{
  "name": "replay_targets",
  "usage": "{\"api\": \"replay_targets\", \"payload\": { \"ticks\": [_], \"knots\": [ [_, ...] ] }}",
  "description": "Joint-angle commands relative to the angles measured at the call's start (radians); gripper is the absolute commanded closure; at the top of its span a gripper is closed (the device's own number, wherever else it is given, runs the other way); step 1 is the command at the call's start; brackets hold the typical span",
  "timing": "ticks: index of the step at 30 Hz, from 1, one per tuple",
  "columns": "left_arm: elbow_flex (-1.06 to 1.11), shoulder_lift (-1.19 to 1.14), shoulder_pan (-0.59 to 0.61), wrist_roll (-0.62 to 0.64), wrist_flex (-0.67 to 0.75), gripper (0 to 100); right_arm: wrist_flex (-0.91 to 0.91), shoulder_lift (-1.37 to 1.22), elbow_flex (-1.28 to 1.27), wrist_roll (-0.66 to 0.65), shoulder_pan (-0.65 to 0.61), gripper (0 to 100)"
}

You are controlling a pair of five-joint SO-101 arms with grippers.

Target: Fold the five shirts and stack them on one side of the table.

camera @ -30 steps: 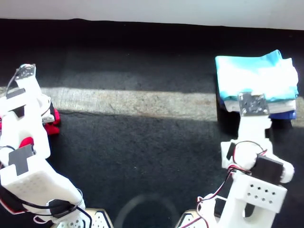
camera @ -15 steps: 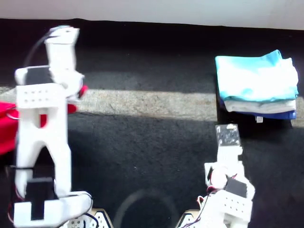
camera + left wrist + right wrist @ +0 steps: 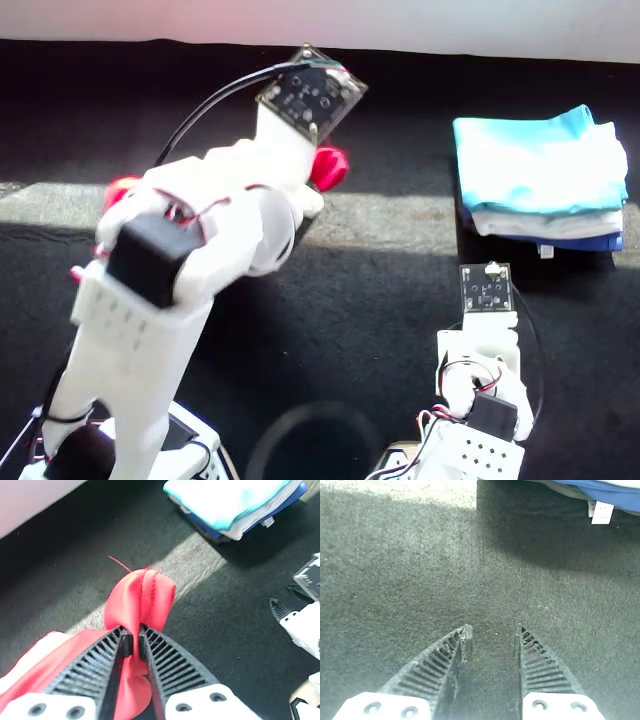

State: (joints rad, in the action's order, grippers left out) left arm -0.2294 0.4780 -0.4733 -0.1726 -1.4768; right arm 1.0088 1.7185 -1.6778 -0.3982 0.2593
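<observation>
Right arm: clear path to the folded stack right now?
Probably yes. Right gripper is open over bare mat, just short of the folded stack; nothing lies between them.

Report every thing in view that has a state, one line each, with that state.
left gripper: shut on a fold of the red shirt.
red shirt: unfolded, bunched, held by one pinched fold.
right gripper: open, empty, above the dark table cover.
stack of shirts: folded, piled together at one side of the table.

Folded shirt stack (image 3: 540, 175) on dark table (image 3: 380, 290)
</observation>
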Motion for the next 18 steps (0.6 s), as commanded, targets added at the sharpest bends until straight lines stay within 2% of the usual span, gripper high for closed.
{"api": "replay_targets", "payload": {
  "ticks": [1, 3, 6, 11, 14, 16, 18],
  "knots": [
    [-0.090, 0.038, -0.019, 0.000, -0.048, 99, 0.005, 0.008, -0.131, -0.005, 0.012, 85.3],
    [-0.094, 0.039, -0.008, 0.000, -0.098, 96, 0.005, 0.008, -0.131, -0.005, 0.012, 85.3],
    [-0.090, 0.031, 0.077, 0.000, -0.196, 88, 0.005, 0.008, -0.131, -0.005, 0.012, 85.3],
    [0.125, 0.004, 0.424, -0.006, -0.233, 85, 0.005, 0.008, -0.131, -0.005, 0.012, 85.3],
    [0.312, -0.022, 0.668, -0.008, -0.157, 85, 0.005, 0.008, -0.131, -0.005, 0.012, 85.3],
    [0.433, -0.042, 0.812, -0.055, -0.084, 85, 0.005, 0.008, -0.131, -0.005, 0.012, 85.3],
    [0.533, -0.056, 0.881, -0.107, -0.018, 85, 0.005, 0.008, -0.131, -0.005, 0.010, 85.3]
  ]
}}
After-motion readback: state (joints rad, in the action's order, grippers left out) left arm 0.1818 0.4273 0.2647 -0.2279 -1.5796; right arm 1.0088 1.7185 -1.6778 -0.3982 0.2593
